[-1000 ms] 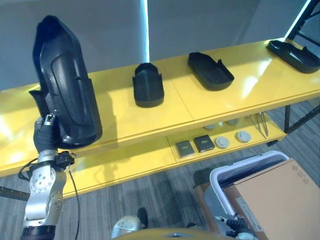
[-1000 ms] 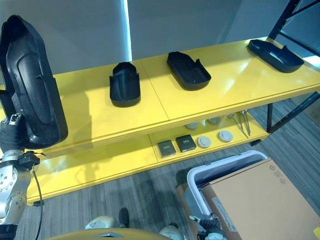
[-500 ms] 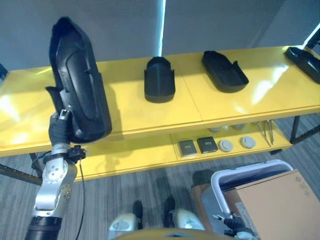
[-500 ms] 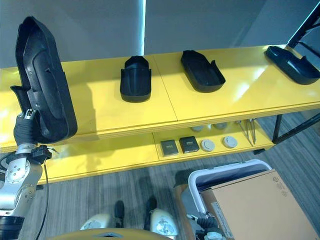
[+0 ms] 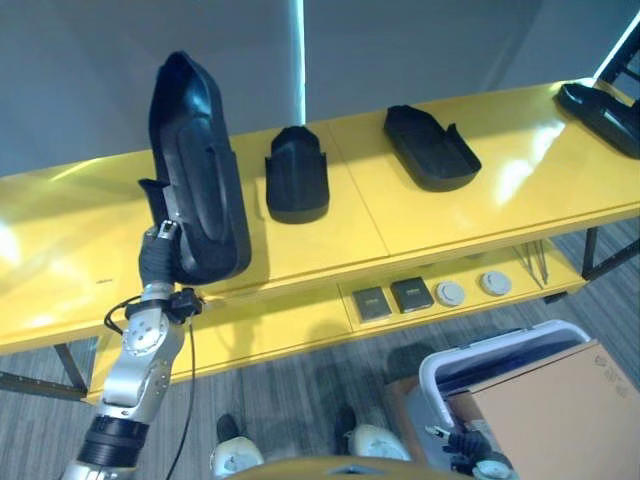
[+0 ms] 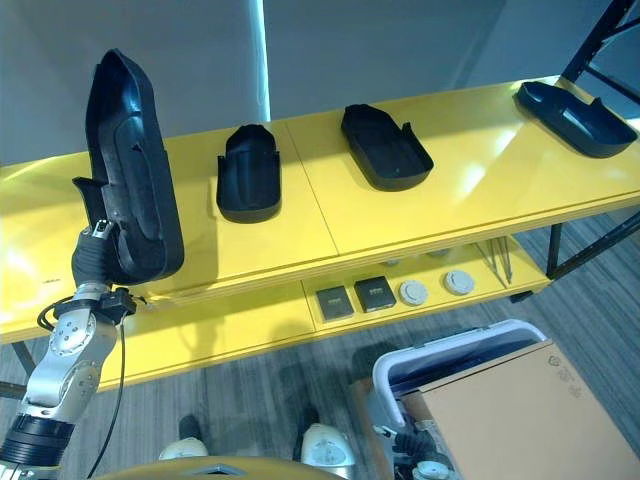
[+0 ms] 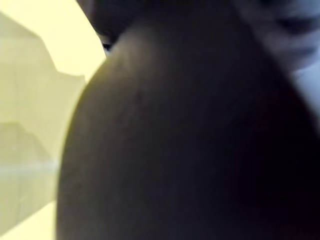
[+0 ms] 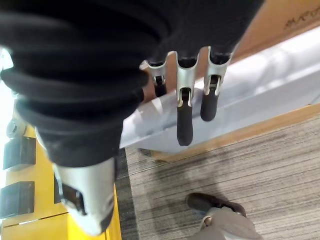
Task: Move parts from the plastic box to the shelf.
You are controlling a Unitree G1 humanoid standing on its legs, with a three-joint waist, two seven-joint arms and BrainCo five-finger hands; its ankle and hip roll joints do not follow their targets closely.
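left eye view gives me the left robot hand low at the front edge of the yellow shelf, under the bottom end of a long black part that stands nearly upright over the shelf's left section. from my seat the hand's dark cover is what i see at the part's base; its fingers are hidden behind the part, so i cannot tell whether they are curled round it or not. left wrist view has the dark curved surface of that same part right up against the lens, with pale yellow shelf beside it. on the shelf's top board i count three more black parts lying flat: a short scoop-shaped part just right of the upright one, a longer tray-like part past the board's seam, and another dark part far off at the right end. the lower board carries two small dark square blocks and two round grey discs side by side. right wrist view shows the right robot hand with fingers hanging straight and relaxed, gripping nothing, above the white rim of the plastic box, which has a brown cardboard carton sitting in it on the grey floor.
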